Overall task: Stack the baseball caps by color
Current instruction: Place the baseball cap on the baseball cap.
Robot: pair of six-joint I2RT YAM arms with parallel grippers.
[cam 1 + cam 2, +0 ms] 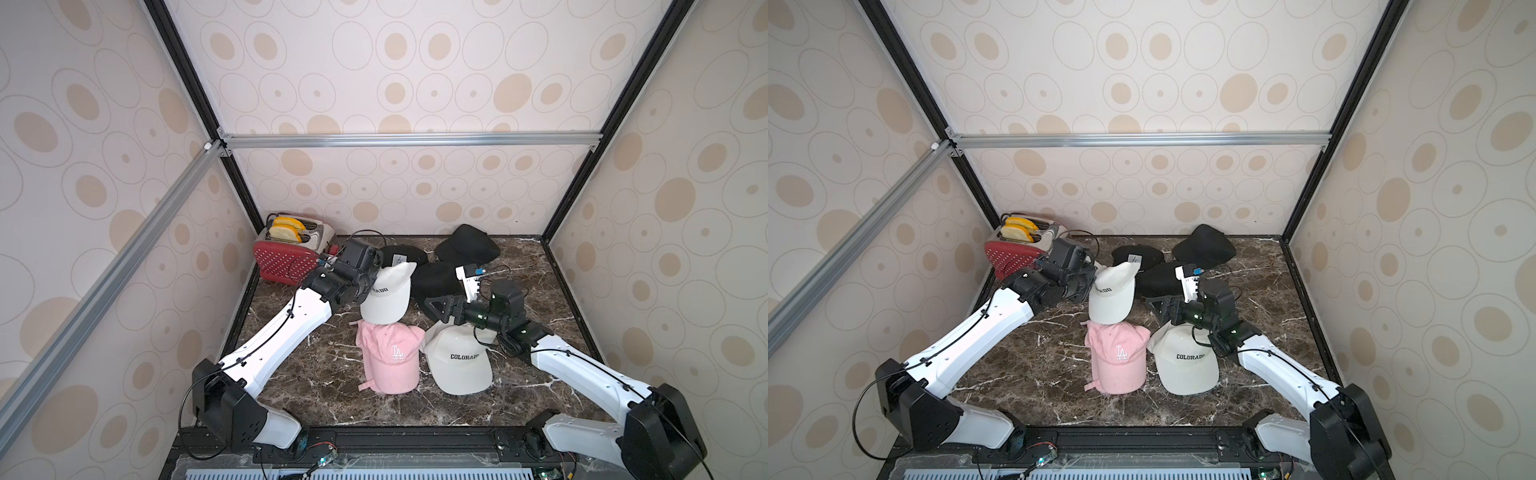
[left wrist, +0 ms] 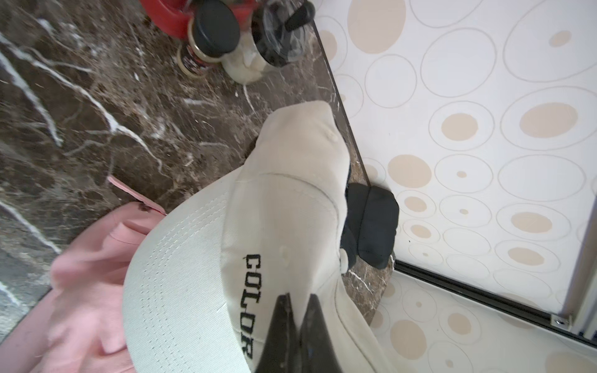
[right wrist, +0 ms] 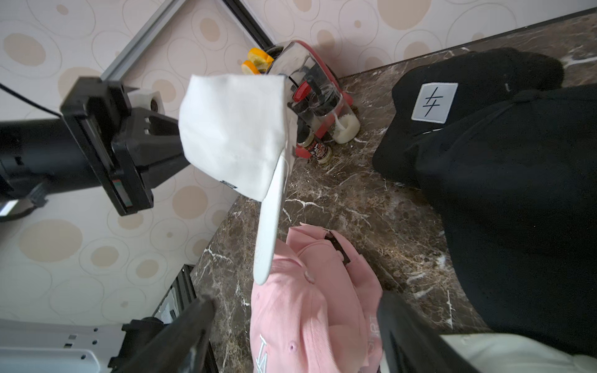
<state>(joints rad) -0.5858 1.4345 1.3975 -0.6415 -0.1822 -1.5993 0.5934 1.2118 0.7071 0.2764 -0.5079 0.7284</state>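
Observation:
My left gripper [image 2: 298,303] is shut on the crown of an off-white COLORADO cap [image 1: 388,297] [image 1: 1113,297] and holds it off the table, brim hanging down over the back of the pink caps. Two pink caps [image 1: 390,359] [image 3: 310,310] lie stacked near the front, the LA logo on top. Beside them lies another off-white COLORADO cap [image 1: 459,361]. My right gripper [image 1: 432,307] [image 3: 295,306] is open above that cap's back edge, facing the pink stack, holding nothing. Three black caps sit behind: one white-patched [image 1: 401,255] [image 3: 433,103], one in the middle [image 1: 436,282], one at the back [image 1: 467,243].
A red toaster [image 1: 291,249] with yellow slices in its slots stands in the back left corner. Small jars [image 2: 206,32] sit on the marble table [image 1: 316,386] next to it. Patterned walls close in the back and both sides.

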